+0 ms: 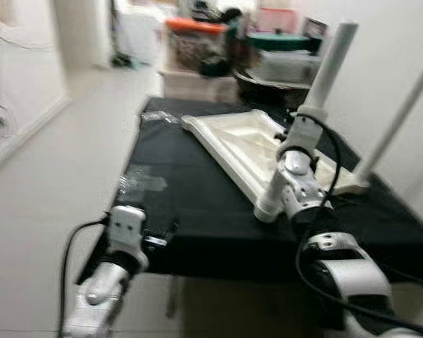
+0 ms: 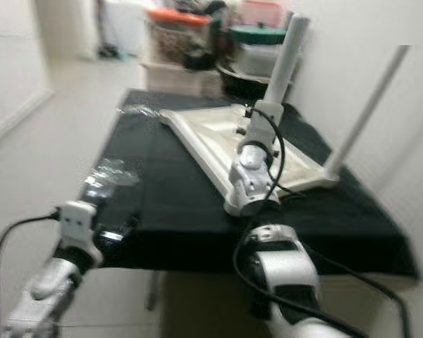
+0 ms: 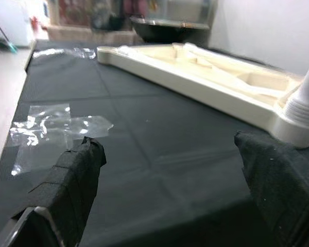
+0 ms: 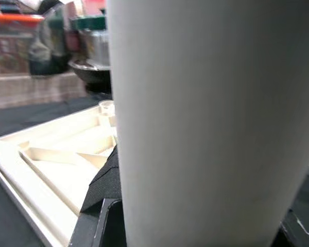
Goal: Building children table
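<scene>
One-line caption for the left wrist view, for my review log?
Open left gripper hovers over black tablecloth near crumpled clear plastic, facing the upturned cream tabletop.

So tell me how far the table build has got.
Done: the tabletop lies upside down on the black cloth, with one leg standing at its near right corner. In hand: the right gripper is shut on a second leg, upright at the near left corner. Left: the other corners show no legs. The left gripper hovers open above the cloth.
</scene>
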Motion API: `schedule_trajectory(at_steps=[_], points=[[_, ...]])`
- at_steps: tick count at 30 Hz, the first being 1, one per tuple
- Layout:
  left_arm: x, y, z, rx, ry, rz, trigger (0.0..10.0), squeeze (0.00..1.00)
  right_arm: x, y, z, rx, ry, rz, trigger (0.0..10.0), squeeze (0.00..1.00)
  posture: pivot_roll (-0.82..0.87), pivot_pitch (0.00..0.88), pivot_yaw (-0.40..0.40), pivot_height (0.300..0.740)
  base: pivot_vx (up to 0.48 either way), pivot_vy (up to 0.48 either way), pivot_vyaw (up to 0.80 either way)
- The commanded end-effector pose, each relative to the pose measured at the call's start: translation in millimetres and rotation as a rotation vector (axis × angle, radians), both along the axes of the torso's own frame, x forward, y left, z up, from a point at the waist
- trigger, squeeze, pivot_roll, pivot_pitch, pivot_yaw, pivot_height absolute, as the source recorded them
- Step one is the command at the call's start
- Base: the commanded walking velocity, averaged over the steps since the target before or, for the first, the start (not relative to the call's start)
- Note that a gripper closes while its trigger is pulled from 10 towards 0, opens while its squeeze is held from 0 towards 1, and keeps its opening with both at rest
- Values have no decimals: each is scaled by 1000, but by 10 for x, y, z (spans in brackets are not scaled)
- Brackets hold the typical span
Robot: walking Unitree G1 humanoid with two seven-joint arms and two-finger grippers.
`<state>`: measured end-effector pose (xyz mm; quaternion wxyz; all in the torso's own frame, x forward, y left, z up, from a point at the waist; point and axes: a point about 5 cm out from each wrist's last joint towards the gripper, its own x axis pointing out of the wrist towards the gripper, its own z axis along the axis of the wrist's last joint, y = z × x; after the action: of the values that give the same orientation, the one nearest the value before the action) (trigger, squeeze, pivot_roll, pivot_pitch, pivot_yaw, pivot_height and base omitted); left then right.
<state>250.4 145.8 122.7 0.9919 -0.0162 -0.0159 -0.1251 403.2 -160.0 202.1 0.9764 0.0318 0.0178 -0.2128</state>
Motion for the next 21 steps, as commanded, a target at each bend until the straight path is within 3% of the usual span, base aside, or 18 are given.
schedule_trajectory(at_steps=[1, 6, 9, 11, 12, 14, 15, 17, 21], points=[[-2, -78, 26, -26, -3, -32, 10000, 0, -183, -185, -693, 19, 300, -57, 0, 0, 63, 0, -106, 740, 0, 480, -800], [-6, -75, 27, -25, -3, -30, 10000, 0, -186, -198, -706, 27, 307, -54, 0, 0, 63, 0, -106, 740, 0, 456, -800], [-3, -64, 36, -13, -13, -24, 10000, 0, -184, -225, -703, 35, 304, -58, 0, 0, 64, 0, -104, 740, 0, 0, -533], [-2, -51, 37, 4, -15, -22, 10000, 0, -180, -252, -694, 32, 301, -52, 471, 0, 65, 0, -102, 740, 0, 0, 0], [-2, -45, 36, 11, -13, -23, 10000, 0, -176, -263, -684, 28, 294, -42, 2549, 0, 67, 0, -101, 740, 0, 0, 0], [-2, -41, 34, 15, -12, -24, 10000, 0, -173, -270, -678, 25, 289, -36, 2549, 0, 67, 0, -101, 740, 0, 0, 0], [0, -40, 36, 14, -12, -24, 10000, 0, -172, -277, -674, 30, 282, -32, 588, 0, 68, 0, -101, 740, 0, 0, 0], [2, -43, 40, 11, -12, -26, 10000, 0, -176, -288, -681, 37, 281, -30, 0, 0, 68, 0, -100, 740, 0, 0, 0], [4, -45, 45, 14, -12, -28, 10000, 0, -188, -297, -701, 46, 285, -32, 0, 0, 69, 0, -99, 740, 0, 0, 0]])
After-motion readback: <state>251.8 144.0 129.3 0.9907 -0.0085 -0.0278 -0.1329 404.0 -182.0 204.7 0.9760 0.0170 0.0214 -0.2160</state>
